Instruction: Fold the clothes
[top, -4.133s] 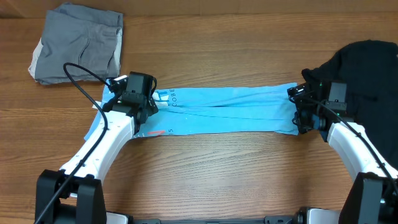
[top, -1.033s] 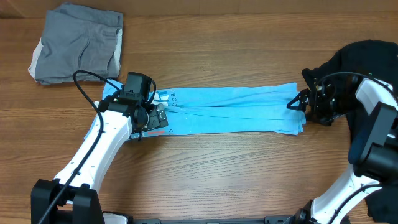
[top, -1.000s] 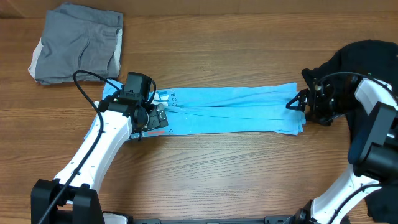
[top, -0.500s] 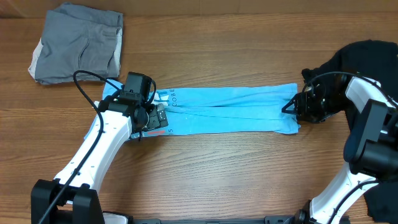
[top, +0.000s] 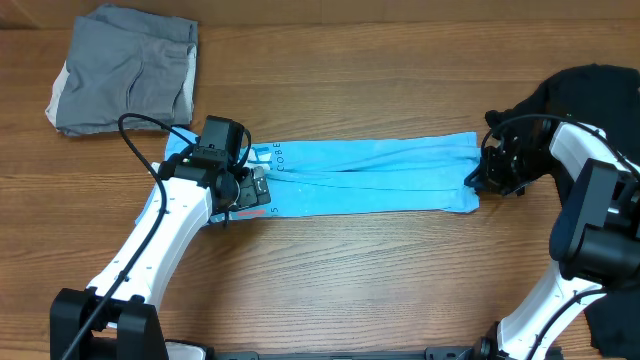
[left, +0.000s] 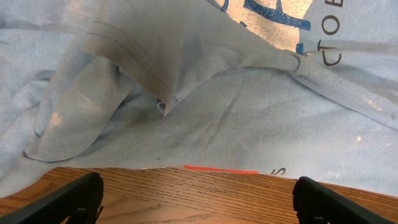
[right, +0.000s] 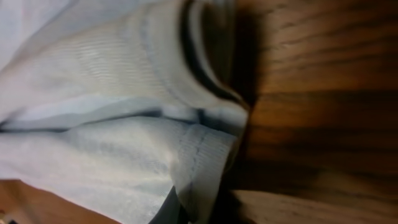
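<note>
Overhead view. Three garments lie on the wooden surface:
- one light blue T-shirt at centre
- one folded grey garment at upper left
- one black T-shirt, heaped at the right edge

Two white arms enter from the bottom corners, one hand on each. The light blue T-shirt is folded into a narrow band. Its long axis runs left to right across the frame, the printed end at the left and the plain end at the right.

The left hand sits over the band's left end. The right hand is at its right end, with the black T-shirt just behind it.

Left wrist view. It adds detail that the overhead view lacks:
- loose folds and a stitched hem
- blue and dark lettering at upper right
- a short red mark at the cloth's lower edge, where bare wood begins

The two fingers stand far apart at the lower corners. The left hand is fully spread and grips nothing.

Right wrist view. A close view of the band's end shows stacked ribbed edges against dark wood. The right hand's jaws are closed, pinching the light blue T-shirt at this end, though the fingers themselves are barely in frame.
</note>
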